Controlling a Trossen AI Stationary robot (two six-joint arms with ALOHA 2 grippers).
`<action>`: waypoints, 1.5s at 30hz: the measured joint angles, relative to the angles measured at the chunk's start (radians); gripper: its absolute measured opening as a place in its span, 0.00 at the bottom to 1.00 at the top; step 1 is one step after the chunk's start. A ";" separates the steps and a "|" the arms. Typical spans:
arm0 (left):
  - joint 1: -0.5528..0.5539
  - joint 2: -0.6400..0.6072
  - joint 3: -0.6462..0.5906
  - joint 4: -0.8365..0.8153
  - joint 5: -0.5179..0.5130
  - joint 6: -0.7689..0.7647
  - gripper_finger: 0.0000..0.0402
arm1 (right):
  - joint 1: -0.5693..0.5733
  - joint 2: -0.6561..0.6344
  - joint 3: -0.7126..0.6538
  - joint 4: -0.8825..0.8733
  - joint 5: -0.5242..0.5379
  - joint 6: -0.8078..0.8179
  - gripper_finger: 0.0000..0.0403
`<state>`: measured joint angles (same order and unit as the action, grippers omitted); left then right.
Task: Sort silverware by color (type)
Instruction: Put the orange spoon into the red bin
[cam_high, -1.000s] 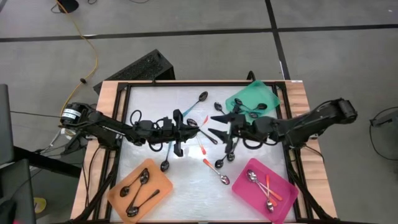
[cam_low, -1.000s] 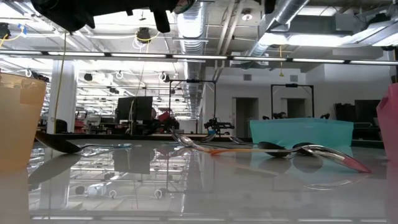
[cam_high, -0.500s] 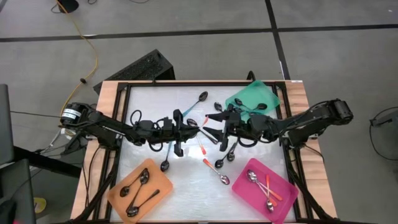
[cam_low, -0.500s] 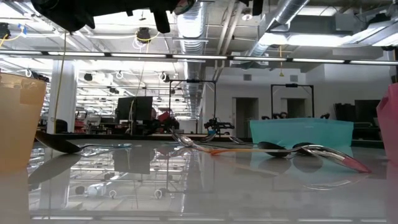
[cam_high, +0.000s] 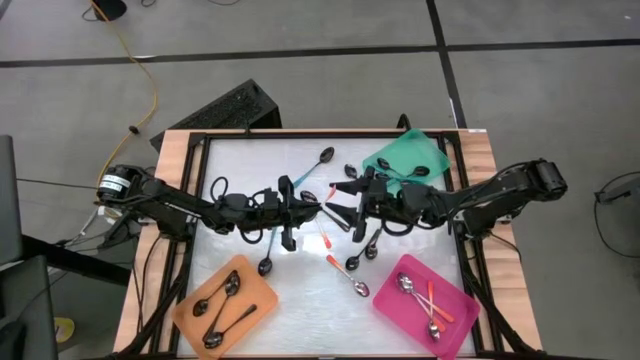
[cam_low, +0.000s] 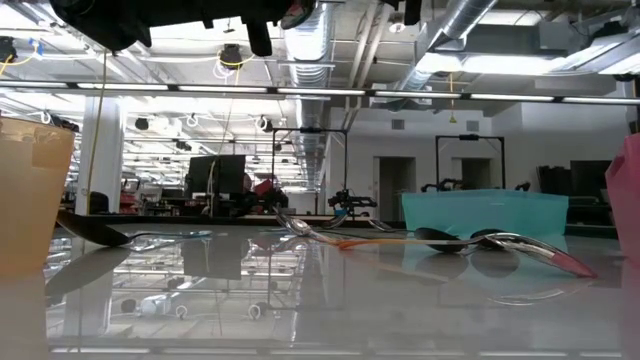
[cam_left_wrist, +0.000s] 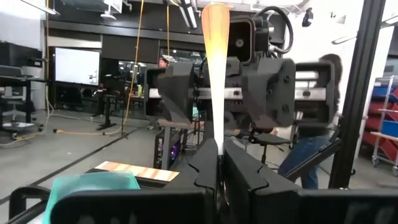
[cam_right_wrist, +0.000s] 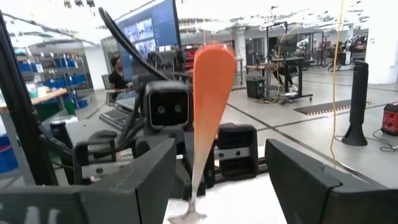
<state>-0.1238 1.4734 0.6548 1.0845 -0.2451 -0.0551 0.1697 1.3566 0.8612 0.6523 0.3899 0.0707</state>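
Spoon (cam_left_wrist: 214, 68), unmarked, orange-handled, clamped in left pincer (cam_left_wrist: 219, 163); right pincer (cam_right_wrist: 219, 163) spread apart.

Left gripper (cam_high: 303, 197) closed, raised above the table's centre. Right gripper (cam_high: 335, 200) faces it, fingers (cam_right_wrist: 134, 180) spread wide apart.

Looking straight down: I'm seeing the left gripper (cam_high: 308, 199) and right gripper (cam_high: 338, 198) facing each other mid-table, tips nearly meeting, right fingers spread wide. Loose spoons (cam_high: 352, 262) are lying around them on the white table (cam_high: 240, 160). The orange tray (cam_high: 262, 296) at the near left is holding three spoons, the pink tray (cam_high: 456, 305) at the near right is holding spoons with orange handles, and the teal tray (cam_high: 420, 150) at the far right is holding dark ones.
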 joint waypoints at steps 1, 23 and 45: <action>0.000 0.000 0.000 -0.001 0.000 0.000 0.00 | -0.002 -0.001 0.000 0.003 0.000 0.003 0.66; 0.001 0.000 0.000 -0.014 -0.005 0.008 0.00 | -0.049 -0.001 0.000 0.033 -0.054 0.105 0.54; 0.000 0.000 0.001 -0.081 -0.100 -0.064 0.00 | -0.049 -0.001 0.000 -0.027 -0.047 0.106 0.01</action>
<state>-0.1238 1.4734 0.6556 1.0036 -0.3447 -0.1191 0.1204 1.3552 0.8612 0.6250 0.3428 0.1764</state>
